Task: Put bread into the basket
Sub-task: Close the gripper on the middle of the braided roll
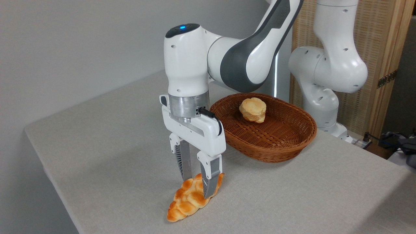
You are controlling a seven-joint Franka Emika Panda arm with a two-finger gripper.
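The bread (188,200), a golden-orange braided loaf, lies on the grey table near its front edge. My gripper (197,187) points straight down over the loaf's far end. Its two fingers stand on either side of that end, and the loaf lies in the gap between them. The gripper is open around the bread, which still rests on the table. The reddish-brown wicker basket (289,143) sits behind and to the right of the gripper, a short way off.
A small round pale bun (253,110) lies inside the basket. The robot's white base (321,97) rises right behind the basket. The table's front edge (65,198) runs close to the loaf on the left. Cables and a wooden screen stand at the far right.
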